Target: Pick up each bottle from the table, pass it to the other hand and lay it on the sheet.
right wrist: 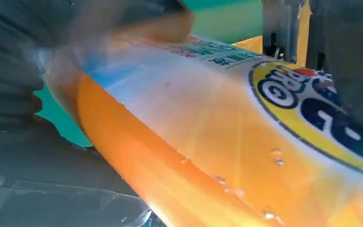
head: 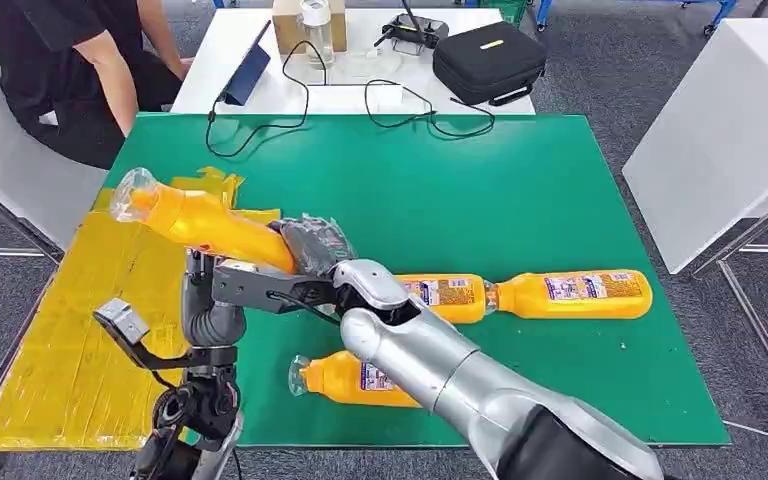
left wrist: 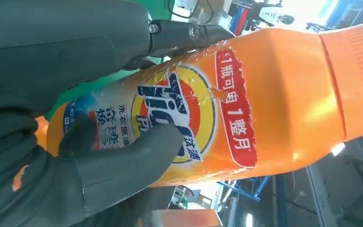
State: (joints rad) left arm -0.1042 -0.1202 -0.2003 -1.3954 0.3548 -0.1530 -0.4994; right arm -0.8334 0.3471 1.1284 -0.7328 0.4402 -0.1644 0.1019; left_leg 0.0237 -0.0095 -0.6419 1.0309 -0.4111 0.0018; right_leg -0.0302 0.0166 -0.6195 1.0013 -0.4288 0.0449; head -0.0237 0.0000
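Head view: orange bottle [head: 205,222] held tilted above the boundary of yellow sheet [head: 70,330] and green table [head: 520,190], clear cap end over the sheet; right hand [head: 312,245] wrapped round its base, left hand [head: 218,272] under the body. Three more bottles [head: 572,295] lying on the table.

Left wrist view: fingers [left wrist: 137,156] open around the bottle.

Right wrist view: fingers blurred; grip impossible to judge here.

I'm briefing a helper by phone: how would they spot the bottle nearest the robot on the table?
Find the green table. Near its front edge, beside the robot's silver right arm, lies an orange bottle with a clear cap. Two other orange bottles lie end to end farther back, and a fourth is held up in the air; this one lies alone.
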